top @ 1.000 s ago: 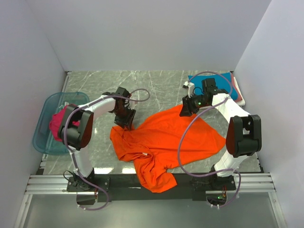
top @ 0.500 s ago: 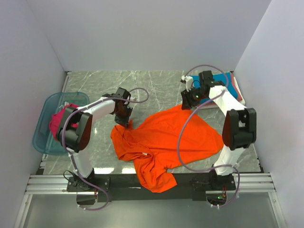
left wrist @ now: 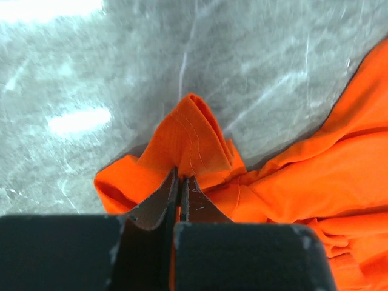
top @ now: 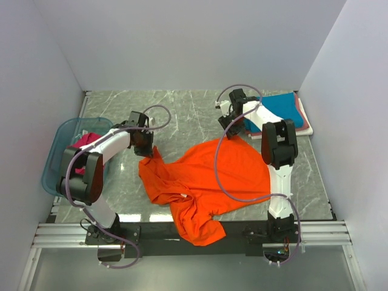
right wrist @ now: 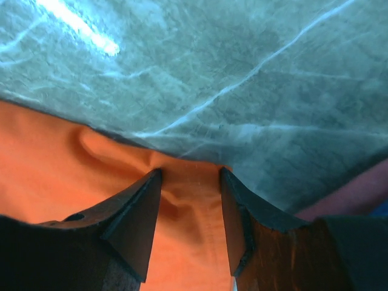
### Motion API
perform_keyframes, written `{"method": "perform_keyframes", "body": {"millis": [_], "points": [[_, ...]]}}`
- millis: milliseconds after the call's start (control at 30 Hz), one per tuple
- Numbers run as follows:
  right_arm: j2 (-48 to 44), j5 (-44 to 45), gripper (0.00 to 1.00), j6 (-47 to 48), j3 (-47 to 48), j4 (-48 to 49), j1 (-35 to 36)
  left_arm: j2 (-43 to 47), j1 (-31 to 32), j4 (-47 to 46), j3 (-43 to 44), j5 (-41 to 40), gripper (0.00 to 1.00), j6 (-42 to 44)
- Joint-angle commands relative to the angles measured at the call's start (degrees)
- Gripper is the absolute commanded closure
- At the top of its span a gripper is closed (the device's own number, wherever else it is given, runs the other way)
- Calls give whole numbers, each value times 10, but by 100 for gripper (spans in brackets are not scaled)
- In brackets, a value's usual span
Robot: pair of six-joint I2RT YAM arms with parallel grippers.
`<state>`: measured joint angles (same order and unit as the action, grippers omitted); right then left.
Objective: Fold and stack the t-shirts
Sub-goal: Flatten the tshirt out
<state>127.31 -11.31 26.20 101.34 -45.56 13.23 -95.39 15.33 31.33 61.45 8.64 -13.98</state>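
While the orange t-shirt (top: 206,176) is left rumpled on the table (top: 194,109), a raised fold of its edge is clamped in the closed left pincer (left wrist: 180,182), its far hem is straddled by the parted jaws of the right pincer (right wrist: 189,182), folded teal t-shirt (top: 282,108) seen just right of that pincer.

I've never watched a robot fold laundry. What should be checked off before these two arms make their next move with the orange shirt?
1. Left end effector pinching the orange t-shirt: ok, shut on a fold of cloth.
2. Right end effector gripping the shirt's far edge: not ok, open astride that edge.
3. Shirt lying flat: not ok, bunched, with its near part draped over the front rail.
4. Folded stack tidy at the far right: ok, teal on top.
5. Shirt apart from that stack: cannot tell, the right arm covers the gap.
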Motion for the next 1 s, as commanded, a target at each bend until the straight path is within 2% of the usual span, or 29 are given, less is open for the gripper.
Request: {"method": "perform_keyframes", "body": {"millis": [0,33,67,133,167,267,367,400,500,633,867,967], "points": [[8,45,49,-12,31,-26,0,8,-13,-33,11,-1,100,-18],[14,38,50,-12,31,-27,0,6,-16,-34,15,0,100,-26],[17,35,56,-11,35,-30,1,3,-22,-35,22,-2,100,-29],[24,14,71,-12,42,-37,2,-6,-27,-41,31,-3,100,-38],[24,3,85,-12,49,-42,1,-9,-29,-43,35,-12,100,-40],[5,-10,100,-10,52,-31,2,-16,-33,-36,69,-53,100,-52],[-51,-8,100,-9,41,-3,0,14,-33,-42,75,-85,100,-62],[-85,-6,100,-8,39,4,1,40,-34,-46,69,-126,100,-65],[-155,-5,100,-9,28,29,-1,96,-35,-65,52,-185,100,-75],[-222,-2,100,-25,18,63,-4,144,-41,-88,35,-222,100,-81],[-271,37,100,-63,-3,131,-5,123,-63,-93,78,-246,100,-69],[-266,62,100,-79,-2,150,-6,78,-77,-103,115,-251,100,-62]]}}
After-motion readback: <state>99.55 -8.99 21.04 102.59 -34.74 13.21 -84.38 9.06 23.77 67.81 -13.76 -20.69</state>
